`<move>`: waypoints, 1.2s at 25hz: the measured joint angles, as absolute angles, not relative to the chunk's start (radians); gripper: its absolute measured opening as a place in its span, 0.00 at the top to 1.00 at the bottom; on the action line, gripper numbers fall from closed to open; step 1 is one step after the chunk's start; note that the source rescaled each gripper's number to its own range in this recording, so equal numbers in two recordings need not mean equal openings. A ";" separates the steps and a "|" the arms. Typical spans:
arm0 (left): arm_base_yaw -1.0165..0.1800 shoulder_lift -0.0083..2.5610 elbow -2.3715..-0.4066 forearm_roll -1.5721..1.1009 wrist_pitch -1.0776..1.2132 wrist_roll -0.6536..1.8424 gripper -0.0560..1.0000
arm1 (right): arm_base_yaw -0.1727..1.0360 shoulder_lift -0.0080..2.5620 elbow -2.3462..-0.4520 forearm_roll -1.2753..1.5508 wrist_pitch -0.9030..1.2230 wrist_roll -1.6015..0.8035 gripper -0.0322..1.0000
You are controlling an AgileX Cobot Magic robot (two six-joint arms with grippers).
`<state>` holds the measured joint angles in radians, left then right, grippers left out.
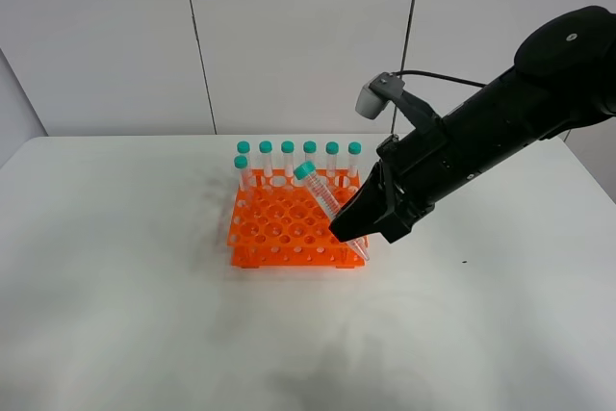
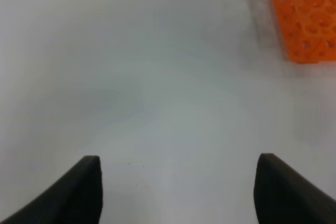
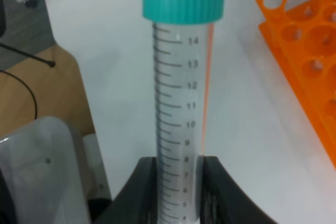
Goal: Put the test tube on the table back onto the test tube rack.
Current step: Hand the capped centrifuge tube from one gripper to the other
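The test tube is clamped in the right gripper, whose two black fingers press on the lower graduated part of its body, around the marks from 4 to 8. The tube is off the table and tilted: its teal cap leans back and toward the left, over the holes, and its conical tip points down at the right front corner of the test tube rack. Whether the tip has entered a hole cannot be told.

The right arm comes in from the far right, sloping down toward the rack, with its wrist bent so that the claw points down and leftward; a grey camera sits on top of the forearm.

The left gripper hangs over bare tabletop with its dark fingers wide apart and nothing between them; a corner of the orange rack lies well ahead of it.

Farther back, seven capped tubes stand upright in the rack, six along the rear row and one just in front of it at the left end. Beyond them is a pale panelled wall.
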<state>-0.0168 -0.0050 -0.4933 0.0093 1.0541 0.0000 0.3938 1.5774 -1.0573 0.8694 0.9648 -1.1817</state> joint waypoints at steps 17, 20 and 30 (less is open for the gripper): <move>-0.017 0.493 -0.838 0.010 0.926 0.020 0.18 | 0.394 1.577 -1.055 0.881 0.914 -1.194 0.97; -0.017 0.656 -0.860 -0.013 0.806 0.031 0.18 | 0.394 1.577 -1.055 0.881 0.900 -1.194 0.97; -0.029 1.111 -0.861 -0.662 0.516 0.430 0.18 | 0.394 1.577 -1.055 0.882 0.871 -1.194 0.97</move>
